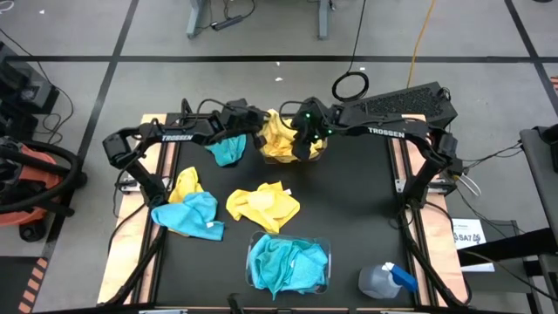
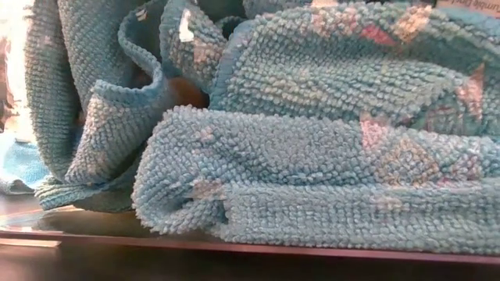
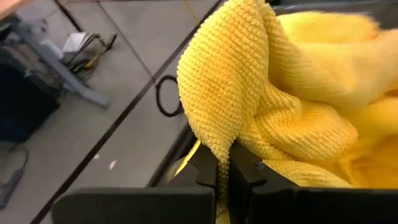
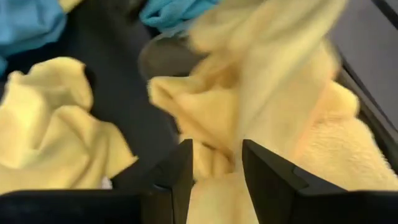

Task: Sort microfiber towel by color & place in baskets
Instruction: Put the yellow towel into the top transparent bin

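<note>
A heap of yellow microfiber towel (image 1: pixel 281 138) sits in a clear basket (image 1: pixel 319 152) at the table's far middle. My left gripper (image 1: pixel 259 120) reaches it from the left and is shut on a yellow towel (image 3: pixel 249 81). My right gripper (image 1: pixel 305 139) comes from the right, with its fingers open over the yellow cloth (image 4: pixel 267 74). A second basket (image 1: pixel 324 248) at the near edge holds blue towels (image 2: pixel 312 156). Loose on the mat lie a blue towel (image 1: pixel 228 149), a yellow (image 1: pixel 185 184) and blue (image 1: pixel 192 214) pair, and a yellow one (image 1: pixel 263 206). My left gripper pinches a fold of the yellow towel (image 3: pixel 224 152) between its two shut fingers. It comes from the table's left, slanting slightly down. The cloth stands up beyond the fingertips and runs on into the yellow heap. My right gripper has nothing between its two fingers, which stand apart over the yellow towel. It comes slanting down from the table's right. The cloth lies beyond the fingers, on the heap in the basket.
A clear spray bottle with a blue trigger (image 1: pixel 387 280) lies at the near right corner. Bare black mat (image 1: pixel 357 201) lies between the far basket and the bottle. Wooden strips edge the table left and right.
</note>
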